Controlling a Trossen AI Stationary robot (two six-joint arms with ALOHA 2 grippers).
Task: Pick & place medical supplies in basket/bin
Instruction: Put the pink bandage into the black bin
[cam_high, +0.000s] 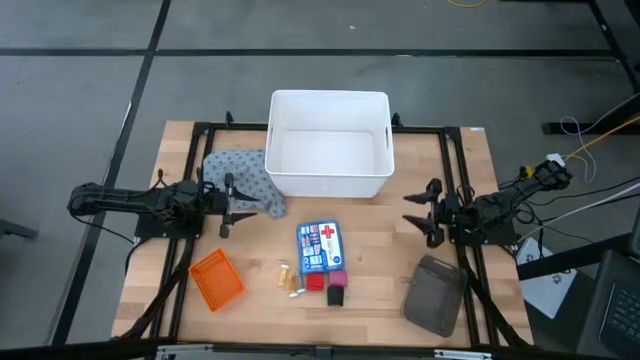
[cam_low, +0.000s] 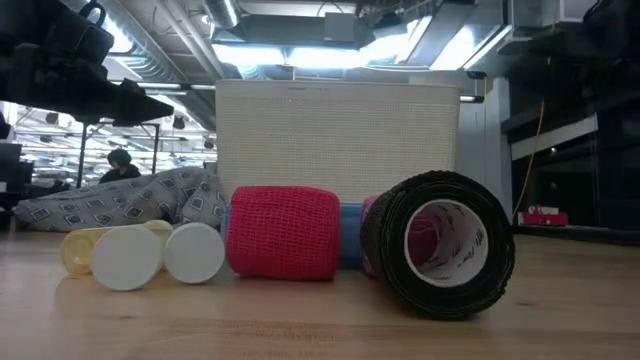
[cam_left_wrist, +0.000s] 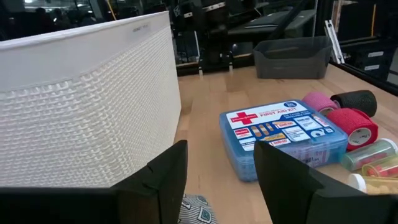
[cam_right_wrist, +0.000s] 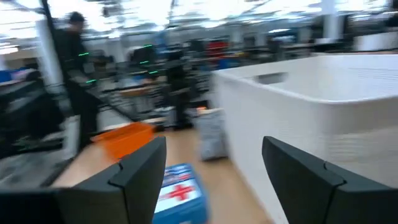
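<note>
Two grippers spread, nothing held: left gripper (cam_high: 228, 207) over cloth (cam_high: 240, 180) beside bin (cam_high: 329, 185) | right gripper (cam_high: 428, 212) waiting | cloth judged soft, light; best pinched at a raised fold.

The blue rectangular plastic first-aid box (cam_left_wrist: 283, 138) carries a white lid label with a red cross and the words "FIRST AID KIT"; its smaller print is too small to read, and nothing else is legible
</note>
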